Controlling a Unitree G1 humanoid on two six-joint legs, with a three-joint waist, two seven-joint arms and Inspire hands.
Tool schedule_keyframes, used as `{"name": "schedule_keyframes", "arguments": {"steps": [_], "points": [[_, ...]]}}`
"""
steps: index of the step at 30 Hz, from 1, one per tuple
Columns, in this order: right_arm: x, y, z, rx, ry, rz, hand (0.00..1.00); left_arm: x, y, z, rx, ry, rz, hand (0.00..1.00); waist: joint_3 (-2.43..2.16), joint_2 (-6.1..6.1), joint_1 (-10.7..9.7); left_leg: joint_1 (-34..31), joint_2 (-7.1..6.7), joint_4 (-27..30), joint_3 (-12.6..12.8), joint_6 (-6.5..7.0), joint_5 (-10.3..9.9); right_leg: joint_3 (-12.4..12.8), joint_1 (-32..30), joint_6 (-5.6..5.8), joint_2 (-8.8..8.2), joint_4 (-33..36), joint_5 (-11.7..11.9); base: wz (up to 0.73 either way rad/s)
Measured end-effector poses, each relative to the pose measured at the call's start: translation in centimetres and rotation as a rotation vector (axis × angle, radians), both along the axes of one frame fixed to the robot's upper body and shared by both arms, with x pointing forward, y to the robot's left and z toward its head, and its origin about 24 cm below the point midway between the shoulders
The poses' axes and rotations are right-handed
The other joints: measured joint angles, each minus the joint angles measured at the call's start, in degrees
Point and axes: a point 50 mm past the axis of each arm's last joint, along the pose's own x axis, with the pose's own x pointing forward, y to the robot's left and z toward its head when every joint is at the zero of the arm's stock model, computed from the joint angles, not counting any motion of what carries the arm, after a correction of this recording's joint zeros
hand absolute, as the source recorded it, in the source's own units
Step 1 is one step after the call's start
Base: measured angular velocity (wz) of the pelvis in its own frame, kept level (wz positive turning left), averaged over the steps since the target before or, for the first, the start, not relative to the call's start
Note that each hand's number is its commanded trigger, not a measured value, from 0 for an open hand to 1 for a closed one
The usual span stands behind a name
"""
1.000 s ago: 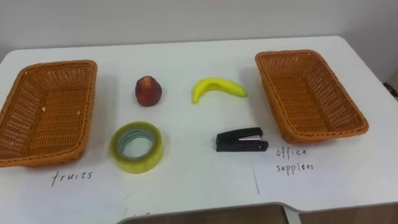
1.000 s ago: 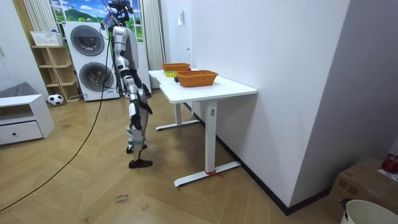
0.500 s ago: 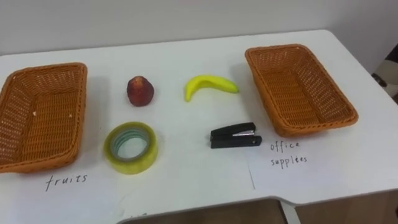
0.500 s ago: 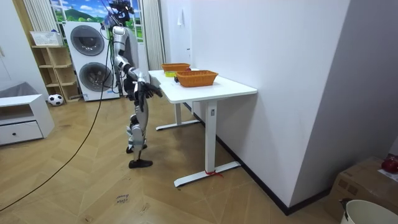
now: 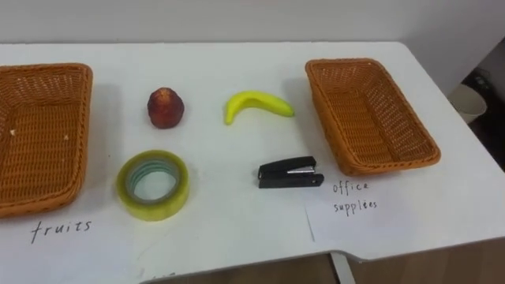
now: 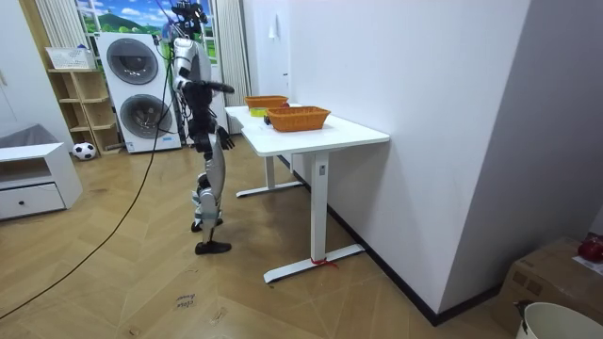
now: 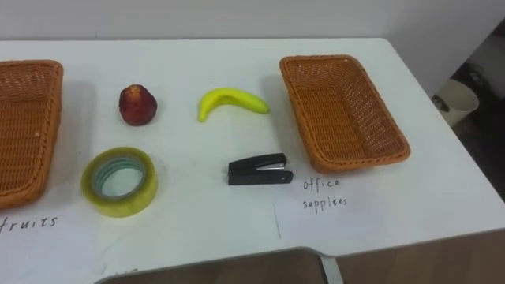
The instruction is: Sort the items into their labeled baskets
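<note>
**Four items lie on the table between the baskets**

I find the red fruit (image 5: 165, 108) and banana (image 5: 256, 104) side by side toward the back of the white table (image 5: 229, 233). The tape roll (image 5: 180, 191) and black stapler (image 5: 290, 172) lie in front of them. All four are apart from one another, between the left basket (image 5: 47, 118) and right basket (image 5: 367, 114). In the room view the robot stands at the table's end with one hand (image 6: 227, 88) raised toward it. It is the right hand, and its fingers are open.

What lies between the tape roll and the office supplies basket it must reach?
The black stapler lies on the table roughly between the tape roll and the office supplies basket; a lifted carry should clear it.
</note>
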Motion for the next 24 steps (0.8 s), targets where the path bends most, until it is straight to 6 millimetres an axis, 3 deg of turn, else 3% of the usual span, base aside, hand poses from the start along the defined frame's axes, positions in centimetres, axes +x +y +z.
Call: {"name": "schedule_keyframes", "arguments": {"steps": [7, 10, 17, 21, 24], "points": [[2.5, 3.4, 5.1, -0.287, -0.061, 0.137, 0.00, -0.9, -0.4, -0.6, -0.017, 0.057, -0.010, 0.00, -0.17, 0.60, 0.3, -0.1, 0.06, 0.5, -0.1, 0.02, 0.0, -0.4, -0.4, -0.02, -0.06, 0.6, 0.0, -0.01], [3.8, 4.6, 6.7, -0.345, -0.110, 0.223, 0.00, -0.9, -0.4, -0.6, -0.017, 0.057, -0.010, 0.00, 0.17, -0.02, 0.7, 0.0, 0.13, 0.8, -0.1, 0.01, 0.0, -0.6, -0.1, -0.02, -0.06, 0.6, 0.0, 0.00], [6.5, 7.1, 8.0, -0.413, -0.114, 0.478, 0.00, -0.4, -0.9, -0.8, -0.034, 0.059, -0.038, 0.00, 0.13, -0.61, 2.0, 0.0, 0.28, 0.8, -0.2, 0.01, 0.0, -1.6, 0.1, -0.26, -0.08, 0.4, 0.2, 0.00], [7.4, 8.4, 8.4, -0.473, -0.082, 0.593, 0.00, 0.0, -0.9, -0.7, -0.026, 0.060, -0.065, 0.00, 0.24, -0.11, 3.0, -0.1, 0.37, 0.8, -0.2, 0.01, 0.0, -2.2, 0.1, -0.31, -0.06, 0.4, 0.2, 0.00], [8.3, 9.3, 8.7, -0.500, -0.058, 0.698, 0.00, 0.3, -0.9, -0.7, -0.019, 0.056, -0.081, 0.00, 0.56, 0.54, 3.1, -0.1, 0.37, 0.7, -0.4, 0.01, 0.0, -2.8, 0.2, -0.31, -0.14, 0.3, 0.2, 0.02]]}}
